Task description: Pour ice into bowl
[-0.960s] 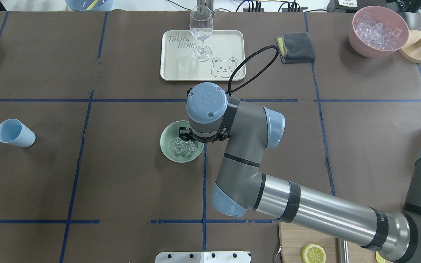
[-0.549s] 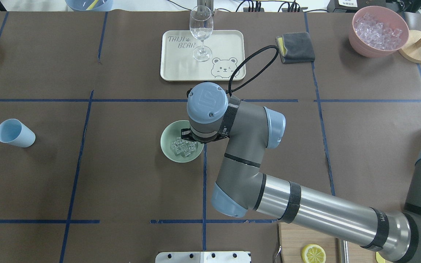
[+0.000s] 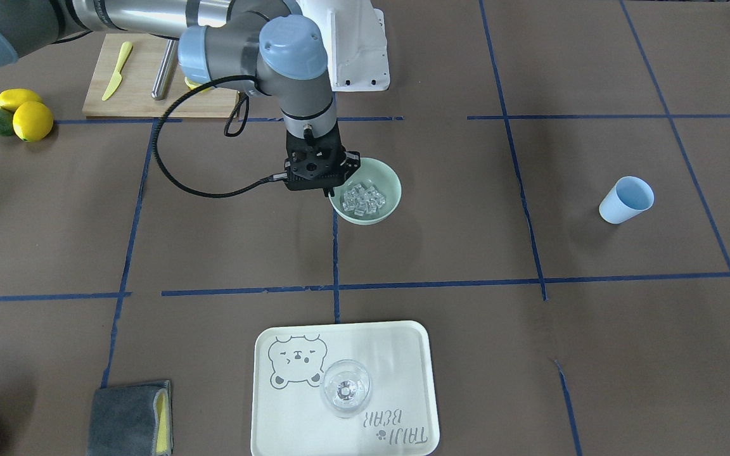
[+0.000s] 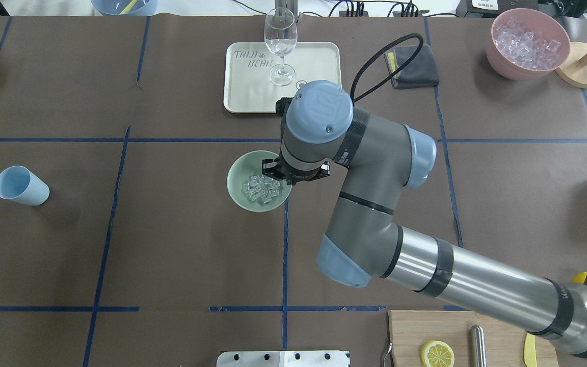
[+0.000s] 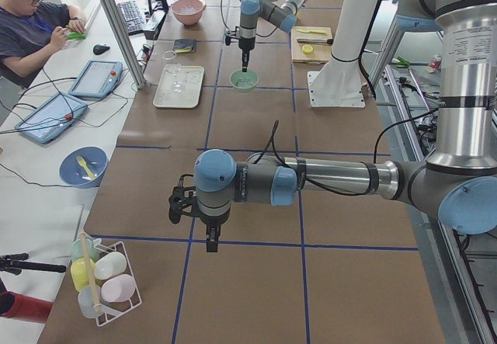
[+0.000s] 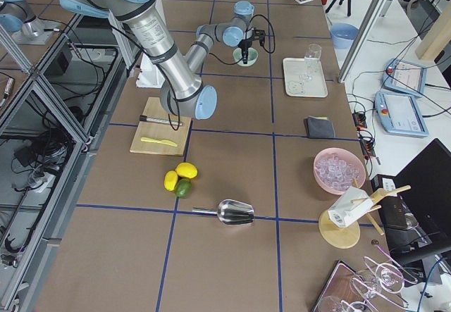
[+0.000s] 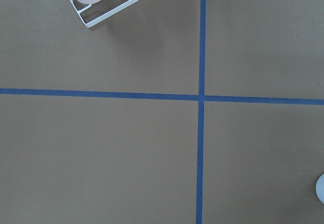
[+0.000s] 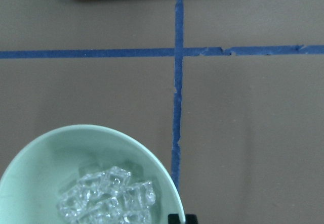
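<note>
- Overhead view, centre: the right gripper (image 4: 272, 173) pinches the right rim of the bowl (image 4: 236, 178). Its arm (image 4: 456, 283) slants in from the lower right and blocks that side.
- Left of and below the bowl, bare table (image 4: 171, 229) runs out to the light blue cup (image 4: 21, 186) at far left.
- Above the bowl stands the tray (image 4: 314, 66) with a wine glass (image 4: 280, 38); a band of table separates them.
- Upper right: a grey cloth (image 4: 416, 63) and a pink bowl (image 4: 507, 69).
- Bottom right: a cutting board (image 4: 426, 326).
</note>
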